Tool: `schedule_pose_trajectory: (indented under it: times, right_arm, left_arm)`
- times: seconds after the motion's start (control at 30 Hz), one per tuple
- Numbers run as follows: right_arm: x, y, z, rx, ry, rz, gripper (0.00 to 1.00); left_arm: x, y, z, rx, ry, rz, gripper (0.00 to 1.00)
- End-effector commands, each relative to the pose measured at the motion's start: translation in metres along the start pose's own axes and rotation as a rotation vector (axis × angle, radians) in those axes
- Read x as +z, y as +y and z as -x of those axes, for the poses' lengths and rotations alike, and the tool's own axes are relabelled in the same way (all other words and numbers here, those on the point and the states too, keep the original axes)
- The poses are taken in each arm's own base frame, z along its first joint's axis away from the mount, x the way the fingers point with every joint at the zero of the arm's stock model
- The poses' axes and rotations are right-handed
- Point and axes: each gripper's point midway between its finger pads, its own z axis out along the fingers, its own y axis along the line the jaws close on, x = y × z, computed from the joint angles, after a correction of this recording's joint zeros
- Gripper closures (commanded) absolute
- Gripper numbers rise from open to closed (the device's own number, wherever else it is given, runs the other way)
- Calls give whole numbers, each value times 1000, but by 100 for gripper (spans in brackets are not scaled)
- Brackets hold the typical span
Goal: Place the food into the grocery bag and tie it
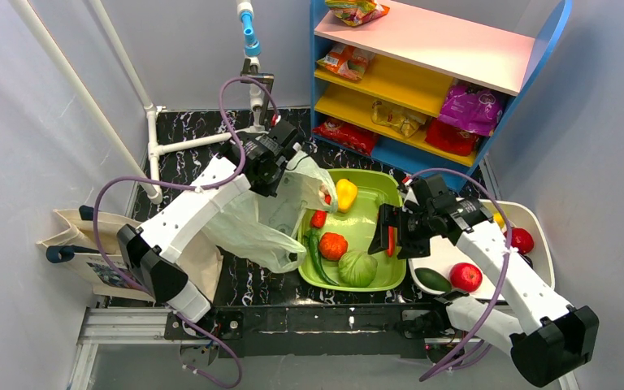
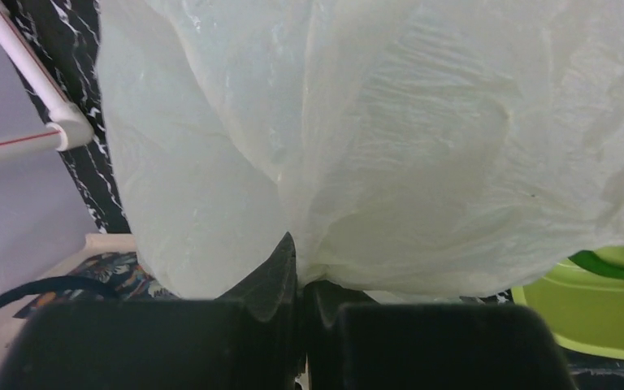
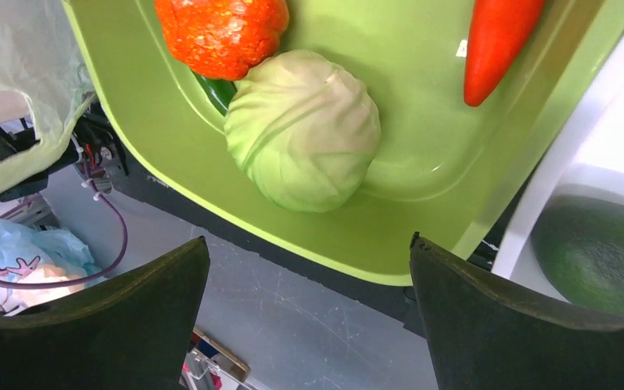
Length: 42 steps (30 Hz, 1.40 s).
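Left gripper [image 2: 301, 280] is pinched tight on a fold of the pale green grocery bag [image 2: 390, 146], holding the top of it up just left of the green tray [image 1: 378, 188]. Right gripper [image 3: 309, 268] is spread wide with nothing in it, hanging over the tray's near right side. In the tray, the cabbage [image 3: 302, 130] sits at the near edge touching the orange-red tomato [image 3: 221, 32]. There's a red chili [image 3: 496, 45] off to the right and a yellow pepper [image 1: 346, 193] at the far end. The white tub [image 1: 536, 215] next door has an avocado [image 1: 432, 279] and a red apple [image 1: 465, 277].

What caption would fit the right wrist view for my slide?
Open right pincer hovers over the cabbage in the green tray, with a tomato beside it.
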Motion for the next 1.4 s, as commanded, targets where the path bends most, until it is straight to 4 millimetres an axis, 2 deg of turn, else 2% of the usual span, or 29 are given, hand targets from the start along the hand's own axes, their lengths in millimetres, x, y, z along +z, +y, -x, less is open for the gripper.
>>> schedule_pose_trajectory:
  times: [0.0, 0.1, 0.23, 0.4, 0.67, 0.93, 0.97, 1.07, 1.2, 1.27, 1.37]
  right_arm:
    - [16, 11, 3, 5, -21, 77, 0]
    - [29, 13, 0, 12, -6, 107, 0]
    - [44, 12, 0, 19, 3, 106, 0]
    - [60, -1, -3, 42, 20, 64, 0]
    - [79, -9, -15, 71, 66, 70, 0]
    - [96, -10, -23, 77, 131, 83, 0]
    - [97, -10, -24, 77, 137, 87, 2]
    - [98, -6, -24, 69, 150, 102, 19]
    - [93, 3, -20, 48, 168, 129, 55]
    - [86, 5, -19, 32, 179, 115, 63]
    - [69, 10, -10, -7, 153, 88, 67]
  left_arm:
    - [-3, -11, -41, -21, 137, -69, 100]
    - [1, -21, -54, -34, 160, -117, 100]
    - [1, -30, -61, -60, 162, -167, 100]
    - [-5, -40, -63, -124, 160, -226, 100]
    - [-13, -47, -70, -197, 164, -272, 100]
    - [-16, -56, -62, -245, 166, -308, 100]
    - [-16, -56, -61, -246, 166, -309, 100]
    - [-18, -56, -59, -249, 166, -310, 100]
    - [-21, -54, -58, -261, 165, -307, 100]
    - [-24, -53, -58, -273, 160, -308, 100]
    - [-26, -49, -58, -308, 167, -280, 100]
